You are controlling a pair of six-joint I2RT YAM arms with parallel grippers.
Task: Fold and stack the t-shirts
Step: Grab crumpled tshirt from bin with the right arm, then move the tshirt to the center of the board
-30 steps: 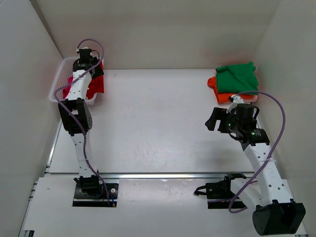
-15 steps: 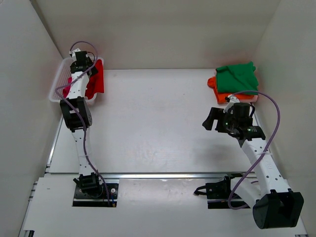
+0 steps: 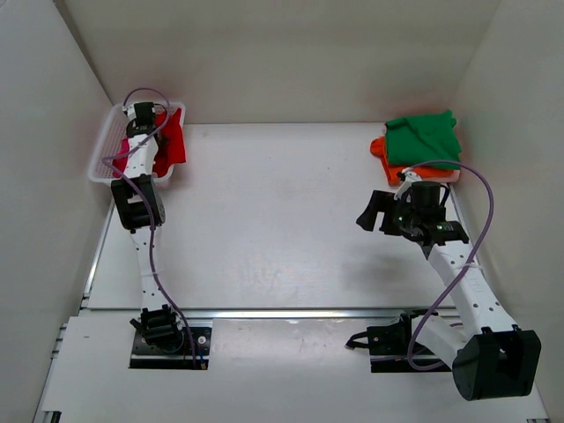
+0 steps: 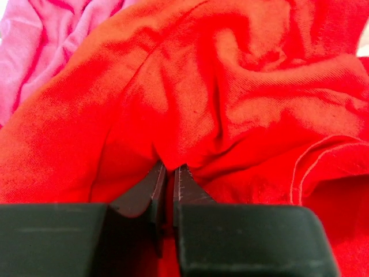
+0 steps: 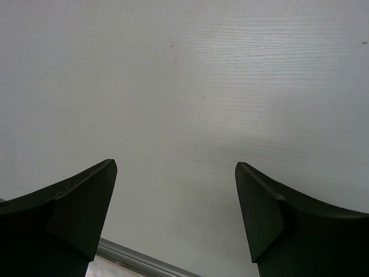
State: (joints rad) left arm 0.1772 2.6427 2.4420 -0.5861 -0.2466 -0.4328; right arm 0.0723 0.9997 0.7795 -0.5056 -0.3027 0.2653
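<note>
Left jaws pinched nearly together on a fold of the red tee, pink tee beside it, in the basket far left. Right jaws gape wide, empty, over bare table; green tee lies on orange tee far right

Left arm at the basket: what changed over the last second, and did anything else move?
The left tool shifted left, deeper into the basket, and closed on a fold of the red t-shirt. The right tool edged slightly left above the table, open and empty as before. The green t-shirt, folded on the orange t-shirt at far right, stayed put.
</note>
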